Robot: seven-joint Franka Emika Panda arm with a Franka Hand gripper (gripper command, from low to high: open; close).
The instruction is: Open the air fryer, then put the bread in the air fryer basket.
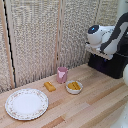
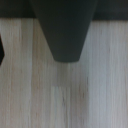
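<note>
The black air fryer [image 1: 112,66] stands at the exterior view's right, on the back of the wooden table. My white arm bends down over it, and the gripper [image 1: 96,52] sits at the fryer's front top edge; its fingers are hidden there. The wrist view shows a dark tapered bar, apparently the air fryer handle [image 2: 64,30], close below the camera over pale wood. A dark sliver [image 2: 1,50] at that picture's edge may be a finger. The golden-brown bread [image 1: 50,86] lies on the table left of the white bowl, far from the gripper. The drawer looks closed.
A pink cup [image 1: 62,74] stands behind the bread. A small white bowl [image 1: 74,88] holds yellow-orange chunks. A large patterned plate [image 1: 26,104] lies at the front left. A woven screen [image 1: 40,35] backs the table.
</note>
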